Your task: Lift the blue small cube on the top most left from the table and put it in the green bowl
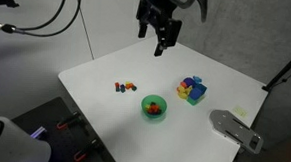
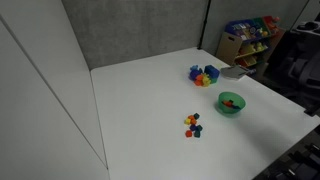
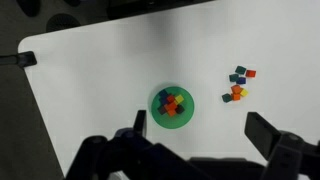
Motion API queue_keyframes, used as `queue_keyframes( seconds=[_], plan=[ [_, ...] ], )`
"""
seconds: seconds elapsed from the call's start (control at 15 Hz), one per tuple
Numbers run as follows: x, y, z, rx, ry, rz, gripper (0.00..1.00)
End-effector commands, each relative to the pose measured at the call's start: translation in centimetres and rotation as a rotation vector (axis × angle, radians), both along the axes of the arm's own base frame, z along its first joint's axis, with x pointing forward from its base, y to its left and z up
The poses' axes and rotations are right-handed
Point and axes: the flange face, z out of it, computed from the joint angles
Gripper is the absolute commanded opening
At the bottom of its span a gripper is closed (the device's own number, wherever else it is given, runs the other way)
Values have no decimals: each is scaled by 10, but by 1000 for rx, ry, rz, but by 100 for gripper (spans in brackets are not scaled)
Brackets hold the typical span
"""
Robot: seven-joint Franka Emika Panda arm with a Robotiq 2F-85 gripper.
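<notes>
Shows pincer point(image 1: 160, 37) spread wide, gripping nothing, high above tabletop point(image 1: 225, 90). Places blue small cube point(image 1: 116, 86) amid tight cluster of tiny cubes point(image 1: 130, 86), near green bowl point(image 1: 145, 104). Risks nabbing or scattering neighbours through crowding.

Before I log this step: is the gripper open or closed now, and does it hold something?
Gripper: open, holding nothing.

In both exterior views the heap of tiny coloured cubes point(image 2: 193, 124) near the round bright-green bowl point(image 2: 240, 104) is too small to single out the dark-blue cube. The pieces inside the bowl blur together. Your fingers point(image 3: 262, 133) run off the wrist view's bottom edge.
</notes>
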Motion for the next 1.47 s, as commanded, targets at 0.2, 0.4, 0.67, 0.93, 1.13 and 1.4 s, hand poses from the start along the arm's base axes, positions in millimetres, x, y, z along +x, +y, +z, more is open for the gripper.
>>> queue_keyframes(
  seconds=[0.2, 0.4, 0.67, 0.93, 1.13, 1.4],
  plan=[
    [0, 0, 1, 0, 0, 0, 100],
    [0, 0, 1, 0, 0, 0, 100],
    [11, 18, -4, 0, -5, 36, 100],
    [28, 52, -14, -23, -12, 93, 100],
    [41, 84, -29, -42, -36, 145, 100],
    [57, 132, -57, -55, -69, 222, 100]
  ],
)
